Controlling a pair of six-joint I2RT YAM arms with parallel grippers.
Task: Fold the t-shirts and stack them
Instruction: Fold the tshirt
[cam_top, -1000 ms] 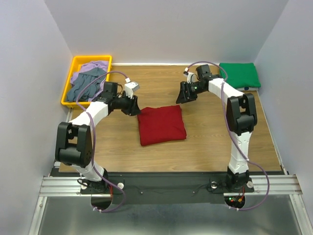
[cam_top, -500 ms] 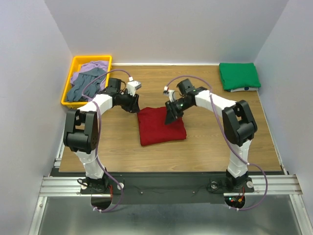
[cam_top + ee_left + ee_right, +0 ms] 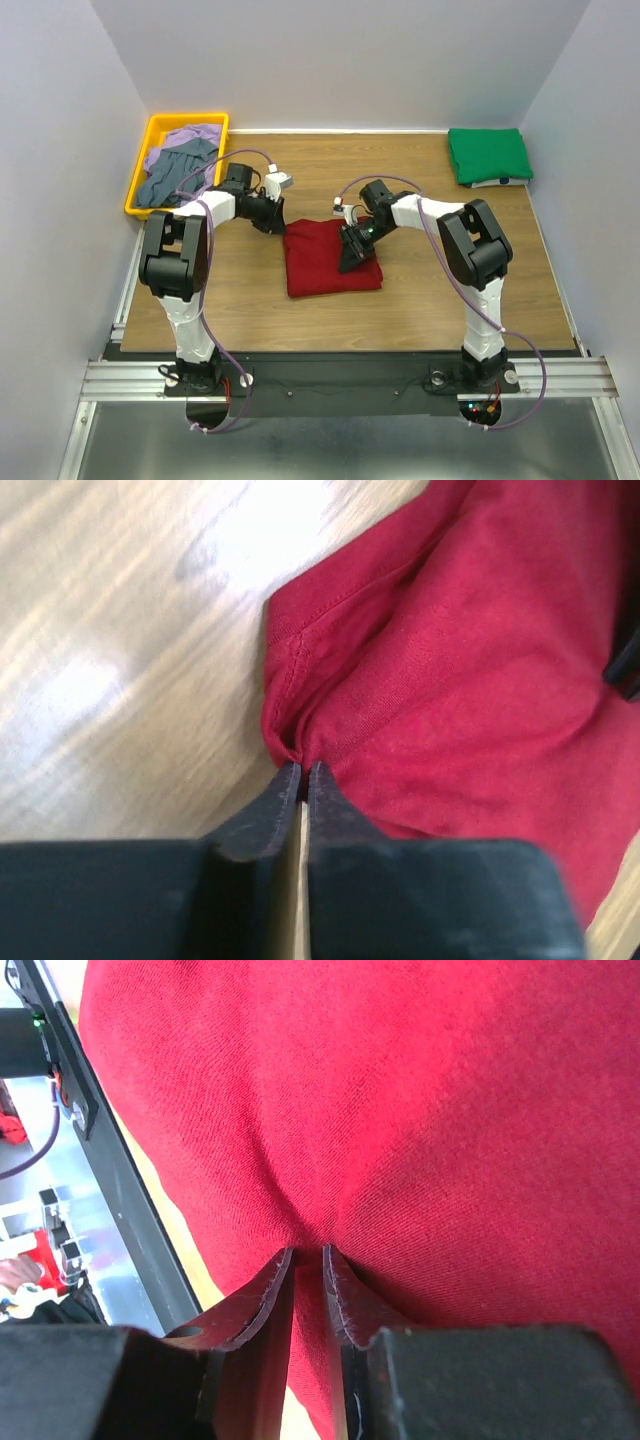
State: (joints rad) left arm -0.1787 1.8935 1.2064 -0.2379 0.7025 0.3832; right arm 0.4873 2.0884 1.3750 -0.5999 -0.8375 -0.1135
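Dark red t-shirt [image 3: 315, 270] folded on counter [image 3: 430, 290]; left gripper [image 3: 302, 770] nearly closed, pinching its 11 o'clock corner; right gripper [image 3: 307, 1255] nearly closed, pinching cloth toward 3 o'clock

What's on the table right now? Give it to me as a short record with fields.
Centre: folded dark red cloth t-shirt on the wooden table
Left gripper: pinched on its far left corner
Right gripper: pinched on its top layer, right of middle
Far right corner: folded bright green cloth t-shirt
Yellow plastic tray: lavender-purple t-shirt and grey-blue t-shirt, both crumpled
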